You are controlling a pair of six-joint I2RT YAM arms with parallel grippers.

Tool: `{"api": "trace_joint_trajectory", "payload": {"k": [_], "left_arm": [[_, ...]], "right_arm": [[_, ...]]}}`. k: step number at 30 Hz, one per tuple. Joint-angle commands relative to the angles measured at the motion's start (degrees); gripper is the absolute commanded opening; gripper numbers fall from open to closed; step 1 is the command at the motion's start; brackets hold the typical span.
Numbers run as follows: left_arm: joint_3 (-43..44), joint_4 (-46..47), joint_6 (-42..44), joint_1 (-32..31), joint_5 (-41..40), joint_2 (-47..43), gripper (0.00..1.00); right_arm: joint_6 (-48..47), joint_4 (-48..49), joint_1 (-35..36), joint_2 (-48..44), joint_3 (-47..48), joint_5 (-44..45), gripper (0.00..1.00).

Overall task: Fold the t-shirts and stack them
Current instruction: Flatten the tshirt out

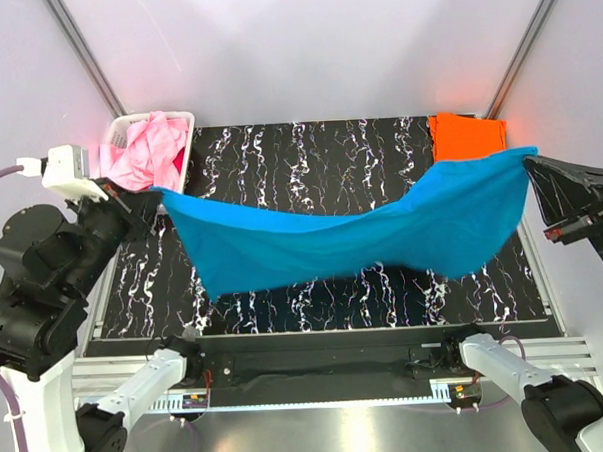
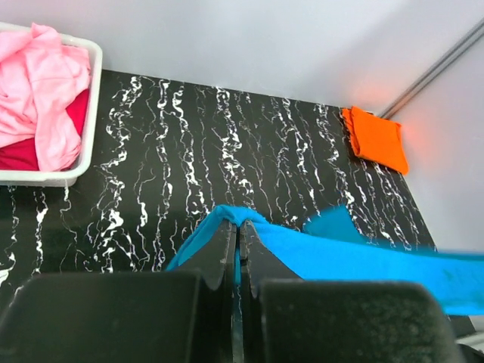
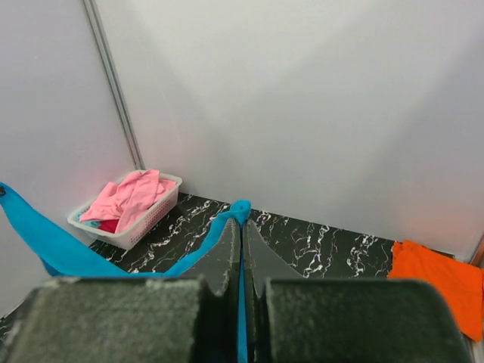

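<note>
A teal-blue t-shirt (image 1: 352, 234) hangs stretched in the air between my two grippers, sagging in the middle above the table. My left gripper (image 1: 158, 199) is shut on its left end; in the left wrist view the jaws (image 2: 239, 231) pinch the cloth (image 2: 355, 257). My right gripper (image 1: 532, 158) is shut on its right end, with cloth (image 3: 219, 227) between the jaws (image 3: 242, 224). A folded orange t-shirt (image 1: 467, 136) lies at the back right corner. A pink t-shirt (image 1: 148, 150) and a red one (image 2: 23, 155) lie crumpled in the basket.
The white lattice basket (image 1: 185, 159) stands at the back left corner of the black marbled table (image 1: 318, 150). White walls close in the back and both sides. The table's front edge is a metal rail (image 1: 318, 385).
</note>
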Motion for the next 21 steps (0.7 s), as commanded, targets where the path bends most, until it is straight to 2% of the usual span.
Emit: {"api": "trace_joint_trajectory", "payload": {"k": [1,4,5,7,8,10,11,17,18,21], "left_arm": [[4.24,2.06,0.78,0.22,-1.18,3.39,0.0],[2.06,3.2,-1.59,0.22,-10.33,7.95,0.0],[1.01,3.56,-2.73,0.22,-17.14,9.46,0.0],[-2.67,6.61,-4.93,0.22,-21.32,15.31,0.0],[-3.31,6.9,-6.77,0.22,-21.86,17.71,0.0],[-5.41,9.95,-11.06,0.22,-20.03,23.42,0.0],[-5.94,10.93,-12.66,0.22,-19.15,29.62,0.0],[-0.95,14.54,-19.35,0.75,-13.97,53.56,0.0],[3.06,14.63,-19.61,1.36,-13.35,60.12,0.0],[13.07,14.72,-20.14,2.85,-12.2,69.38,0.0]], "right_arm": [[-0.78,3.47,-0.33,2.64,-0.81,-1.4,0.0],[-1.4,9.87,-0.33,3.52,-10.02,7.02,0.0],[-1.4,12.07,-0.33,4.4,-16.84,12.27,0.0],[-1.32,18.31,-0.33,7.72,-23.2,15.38,0.0],[-0.97,20.42,-0.33,9.4,-28.63,17.22,0.0],[0.26,26.48,-0.33,13.35,-33.06,17.85,0.0],[0.79,28.5,-0.68,17.89,-36.12,17.94,0.0],[5.1,37.66,-5.95,39.36,-35.64,14.61,0.0],[5.62,39.67,-7.43,42.08,-34.76,14.17,0.0],[6.24,41.7,-9.99,53.07,-28.09,10.66,0.0]]}}
